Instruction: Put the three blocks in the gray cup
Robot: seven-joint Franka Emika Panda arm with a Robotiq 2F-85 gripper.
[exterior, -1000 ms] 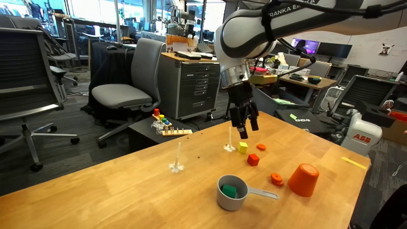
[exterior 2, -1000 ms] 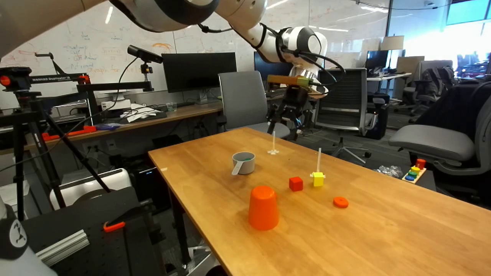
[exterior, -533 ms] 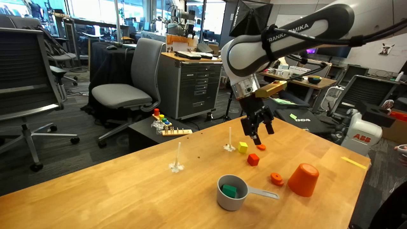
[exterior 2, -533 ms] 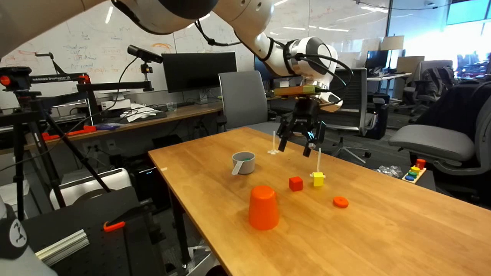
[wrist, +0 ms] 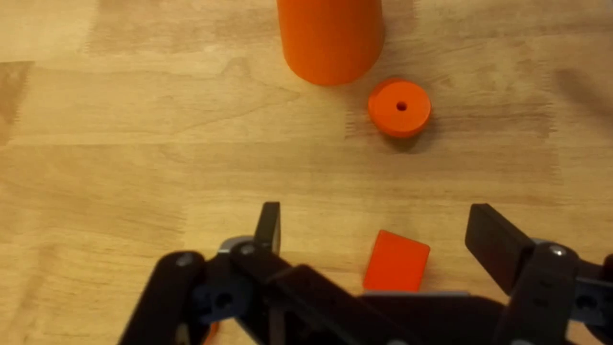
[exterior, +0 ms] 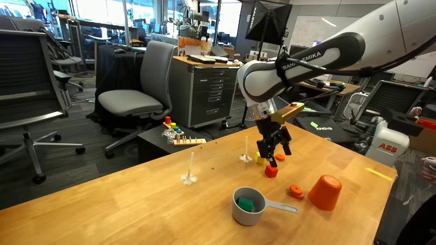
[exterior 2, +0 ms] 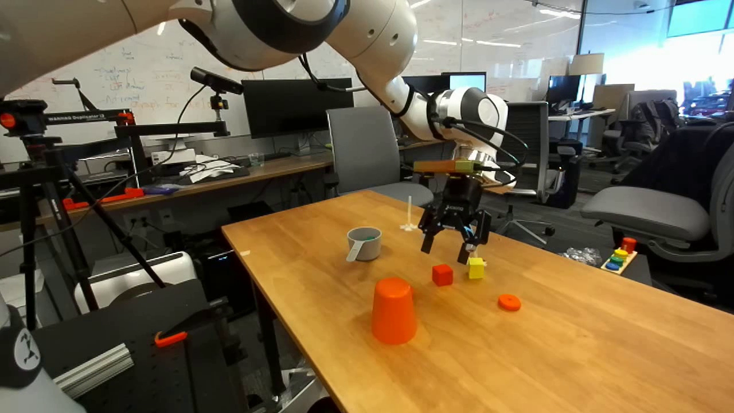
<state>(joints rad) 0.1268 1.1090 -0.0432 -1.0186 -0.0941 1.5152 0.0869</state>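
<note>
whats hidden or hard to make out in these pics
Green block: in an exterior view, mostly hidden by the gray cup.
Yellow block: in an exterior view, partly behind the gripper.
Red block: wrist view, lower end hidden by the gripper.
Orange cup: wrist view, cut off by the top edge.

Gray chairs (exterior: 158,69) on dark carpet (exterior: 75,166), bright windows (exterior: 92,12) beyond, a whiteboard (exterior 2: 149,80) behind a desk (exterior 2: 289,165)

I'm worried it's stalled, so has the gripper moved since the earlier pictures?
Yes. In an exterior view, the gripper has come down and toward the picture's right, closer to the red block, which hasn't moved.
</note>
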